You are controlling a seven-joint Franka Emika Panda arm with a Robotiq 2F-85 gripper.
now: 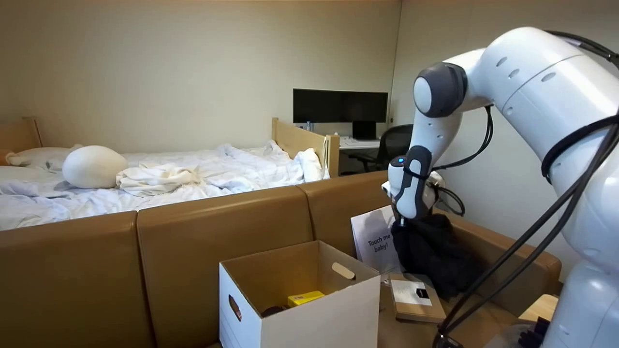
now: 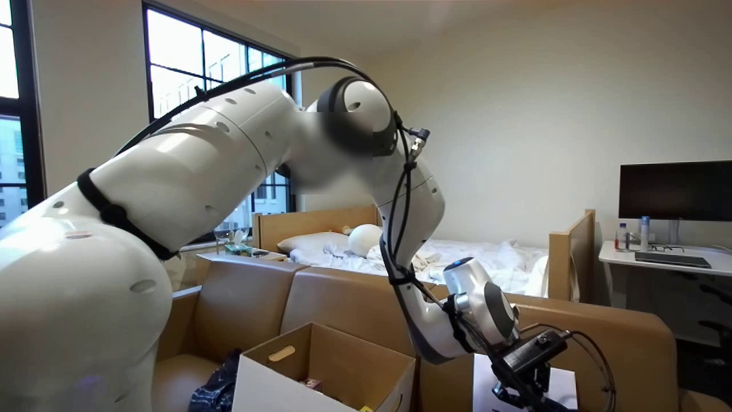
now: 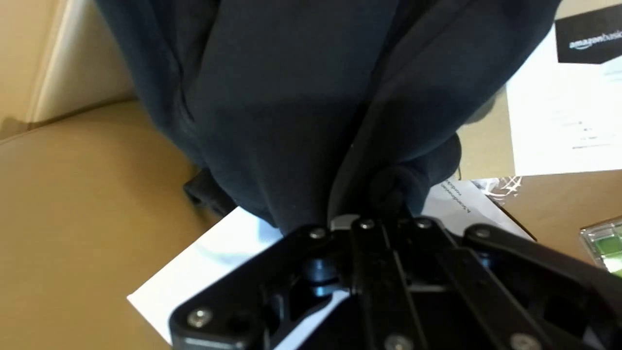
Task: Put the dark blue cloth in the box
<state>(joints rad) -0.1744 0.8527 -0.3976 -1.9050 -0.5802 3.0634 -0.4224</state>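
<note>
The dark blue cloth (image 1: 437,253) looks almost black. It hangs bunched from my gripper (image 1: 402,221) over the right end of the sofa, its lower part near the seat. In the wrist view the cloth (image 3: 291,107) runs up from between the closed jaws of the gripper (image 3: 371,222), which is shut on it. In an exterior view the gripper (image 2: 526,389) shows at the bottom edge, and the held cloth is out of view there. The open white box (image 1: 319,321) stands on the sofa, beside the cloth and apart from it; it also shows in an exterior view (image 2: 274,389).
A yellow packet (image 1: 304,298) lies in the box. A cardboard package with a label (image 1: 416,297) and a white printed sheet (image 1: 375,239) are by the cloth. The brown sofa back (image 1: 227,224) rises behind the box. Dark blue patterned fabric (image 2: 217,386) lies beside the box.
</note>
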